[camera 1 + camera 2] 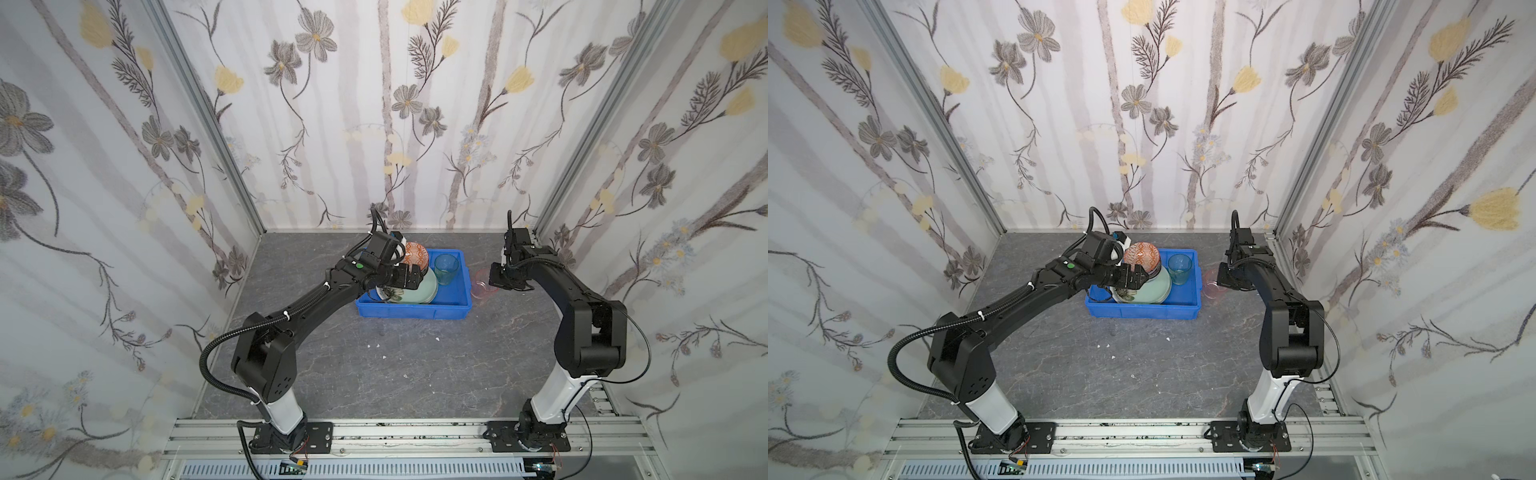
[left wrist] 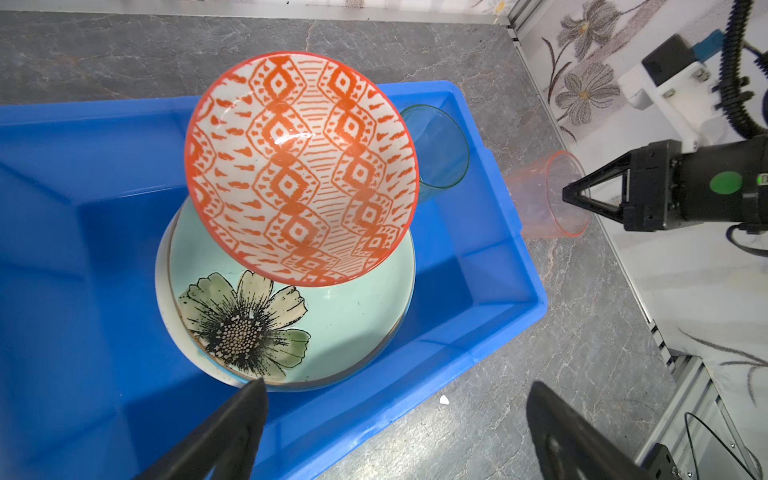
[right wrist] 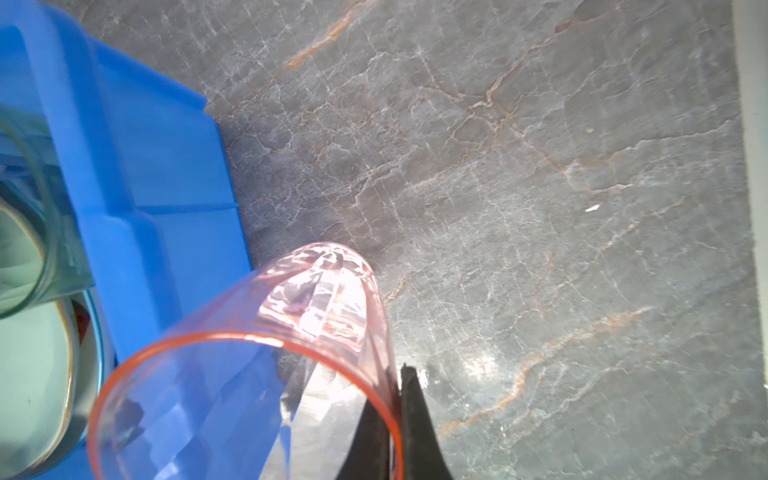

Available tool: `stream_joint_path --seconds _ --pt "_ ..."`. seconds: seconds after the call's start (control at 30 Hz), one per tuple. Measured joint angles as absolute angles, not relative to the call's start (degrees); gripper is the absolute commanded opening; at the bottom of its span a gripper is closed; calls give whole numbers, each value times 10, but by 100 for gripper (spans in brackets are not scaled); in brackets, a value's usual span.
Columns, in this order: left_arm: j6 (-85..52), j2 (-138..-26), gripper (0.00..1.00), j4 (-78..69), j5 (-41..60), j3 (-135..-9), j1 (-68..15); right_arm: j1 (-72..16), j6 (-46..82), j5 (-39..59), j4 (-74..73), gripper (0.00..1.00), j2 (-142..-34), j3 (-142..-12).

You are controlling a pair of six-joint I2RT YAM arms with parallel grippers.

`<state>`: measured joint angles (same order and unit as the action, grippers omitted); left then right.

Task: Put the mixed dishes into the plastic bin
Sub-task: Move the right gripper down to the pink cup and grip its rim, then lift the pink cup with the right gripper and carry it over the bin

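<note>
**Pink tumbler pinched at the rim; bin lies directly left of it**

The right pincer (image 3: 397, 386) is seen clenched on the rim of the pink tumbler (image 3: 266, 357), with one finger inside the mouth and one outside. The tumbler's long axis runs from the mouth at the pincer to the base. The base sits just beside the outer wall of the blue bin (image 3: 158, 166), apparently on the bench (image 3: 540, 208). Upright or tilted cannot be settled.

In a top view the tumbler (image 1: 484, 282) is found right of centre, just outside the bin's right wall. The bin therefore lies leftward of the pincer. The right arm is the nearer one. The next move is judged to be a lift over the rim, then a shift left.

The left pincer (image 2: 395, 390) has its jaws wide apart with nothing held, and is hung over the bin by the plates.

Bin contents:
- The mint plate (image 2: 332, 316) with a flower tops a stack, and a white plate edge (image 2: 162, 291) is seen beneath.
- The orange patterned bowl (image 2: 301, 166) is tipped above the plate's far side.
- The green tumbler (image 2: 440, 149) stands at the right end, near the wall to be crossed, so a knock is a risk there.
</note>
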<state>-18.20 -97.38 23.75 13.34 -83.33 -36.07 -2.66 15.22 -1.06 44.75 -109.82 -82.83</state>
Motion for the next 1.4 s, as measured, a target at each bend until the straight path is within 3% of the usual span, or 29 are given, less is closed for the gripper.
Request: stream_joint_path --seconds 0.57,1.4 --pt "-180 -957 100 234 155 -828 -333 -73 139 -45 570 0 -1058 -1005" --pt "-166 -920 100 233 135 -822 -309 -151 161 -48 611 0 -1247 -1210"
